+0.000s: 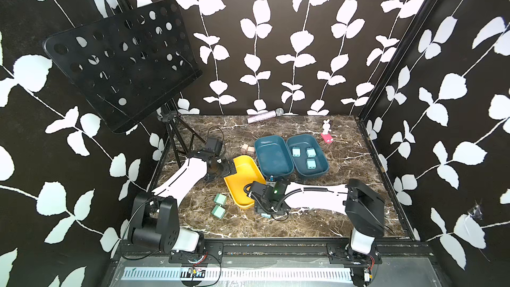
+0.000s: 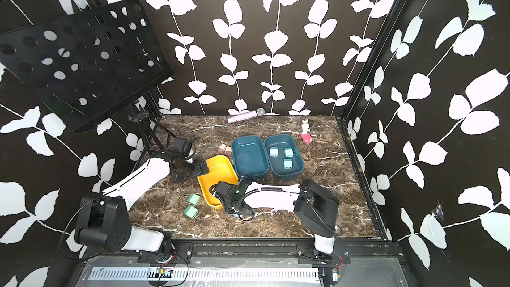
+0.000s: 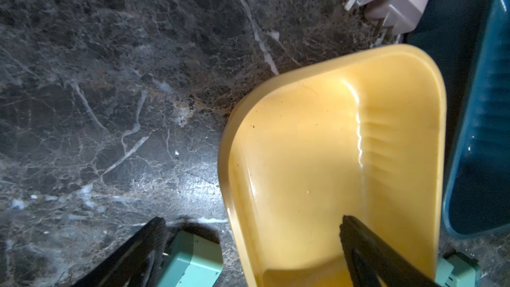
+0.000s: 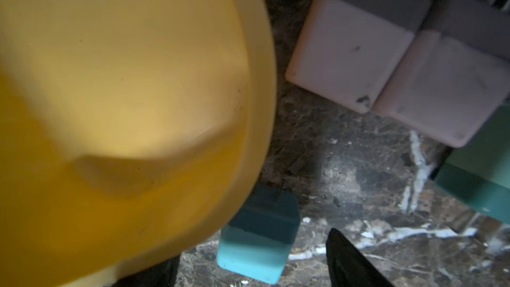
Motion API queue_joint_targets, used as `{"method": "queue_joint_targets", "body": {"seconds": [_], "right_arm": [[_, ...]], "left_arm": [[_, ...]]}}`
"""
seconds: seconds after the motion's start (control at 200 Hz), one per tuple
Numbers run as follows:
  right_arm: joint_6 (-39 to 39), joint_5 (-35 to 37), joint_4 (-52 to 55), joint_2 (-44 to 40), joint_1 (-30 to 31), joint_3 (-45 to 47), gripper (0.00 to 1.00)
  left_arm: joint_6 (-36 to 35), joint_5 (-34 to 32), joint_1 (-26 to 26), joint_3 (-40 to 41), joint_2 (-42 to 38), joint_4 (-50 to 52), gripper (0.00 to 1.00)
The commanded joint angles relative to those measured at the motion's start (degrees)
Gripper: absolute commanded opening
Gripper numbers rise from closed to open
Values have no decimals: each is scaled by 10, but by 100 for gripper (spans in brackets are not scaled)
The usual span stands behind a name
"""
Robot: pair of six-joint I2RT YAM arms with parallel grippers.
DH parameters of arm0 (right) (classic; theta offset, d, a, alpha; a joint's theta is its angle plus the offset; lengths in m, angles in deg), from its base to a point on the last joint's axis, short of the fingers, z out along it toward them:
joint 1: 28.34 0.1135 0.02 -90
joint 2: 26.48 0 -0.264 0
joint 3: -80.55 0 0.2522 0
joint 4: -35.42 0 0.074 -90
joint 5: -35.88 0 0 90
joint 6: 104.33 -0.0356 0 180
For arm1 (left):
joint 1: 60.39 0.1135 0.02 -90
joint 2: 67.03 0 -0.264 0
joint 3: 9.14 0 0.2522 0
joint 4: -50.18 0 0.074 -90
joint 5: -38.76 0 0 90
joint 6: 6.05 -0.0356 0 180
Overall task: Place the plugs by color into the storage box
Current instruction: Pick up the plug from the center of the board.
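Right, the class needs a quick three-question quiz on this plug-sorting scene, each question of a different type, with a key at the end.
1. Multiple choice: how many small light blue plugs lie inside a dark blue plastic tray? A two, B three, C five.
2. True or false: the yellow plastic tray holds a teal-green plug.
3. Short answer: which gripper hangs over the single light blue plug lying on the brown marble table?
Key: 1 B. 2 false. 3 the right gripper.
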Motion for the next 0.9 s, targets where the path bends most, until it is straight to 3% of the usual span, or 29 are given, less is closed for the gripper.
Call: {"method": "queue_joint_targets", "body": {"seconds": [0.0,0.265,0.595,0.895], "right_arm": [[-36,15,9,9,2,-15,80],[-54,8,-17,4,-2,31,70],[-75,11,-42,-47,-29,108,48],[-14,19,18,-90,-47,83,41]], "left_arm": [[-6,3,6,8,-27,4,99],[2,5,10,28,-33,-4,99],[16,12,10,33,-29,-13,99],[23,9,10,33,-38,-7,99]]}}
